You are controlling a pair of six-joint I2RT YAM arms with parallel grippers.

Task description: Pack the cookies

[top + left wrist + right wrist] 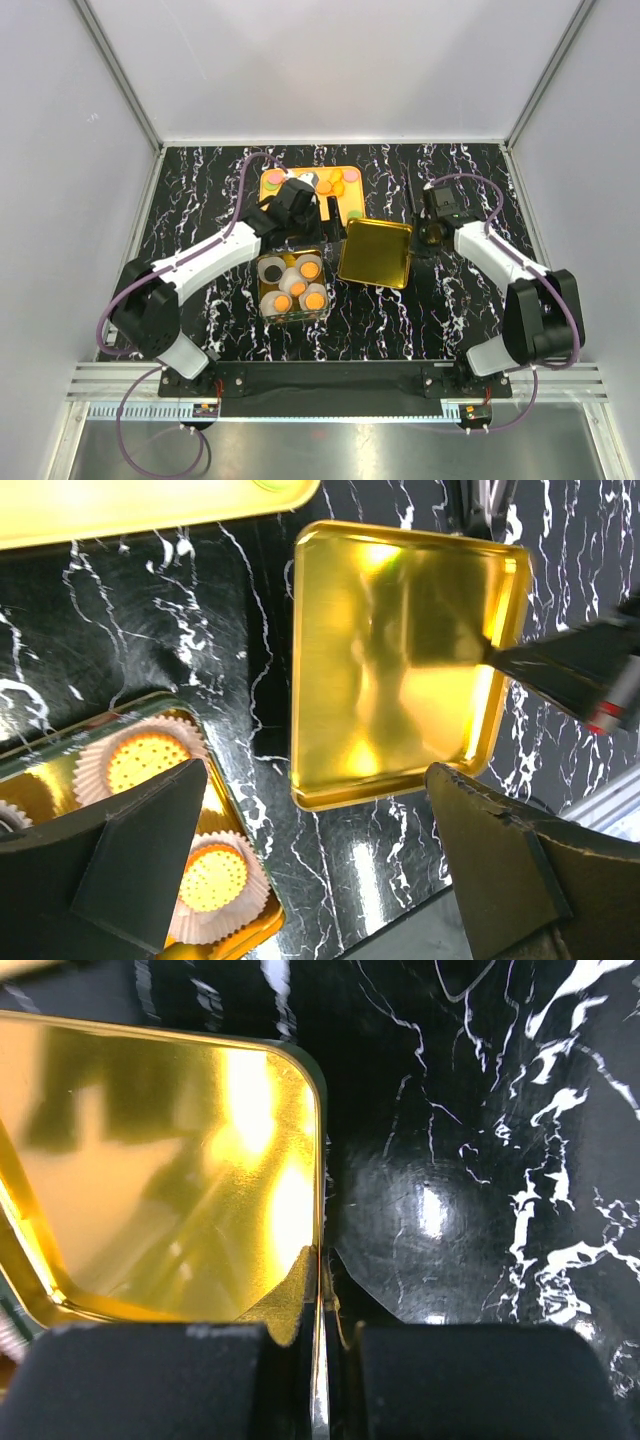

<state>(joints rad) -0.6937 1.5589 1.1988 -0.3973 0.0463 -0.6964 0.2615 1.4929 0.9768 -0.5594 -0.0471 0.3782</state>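
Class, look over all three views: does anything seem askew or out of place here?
Only the gold lid: it is inside-up beside the tin, skewed to it, its edge pinched by the right tool. Nothing looks spilled.

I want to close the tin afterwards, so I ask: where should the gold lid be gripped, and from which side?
Grip the lid by its thin raised rim on the right edge, coming from the right. It is being lifted and looks too wide to span, but the rim fits between two fingers. The right gripper is shut on it there.
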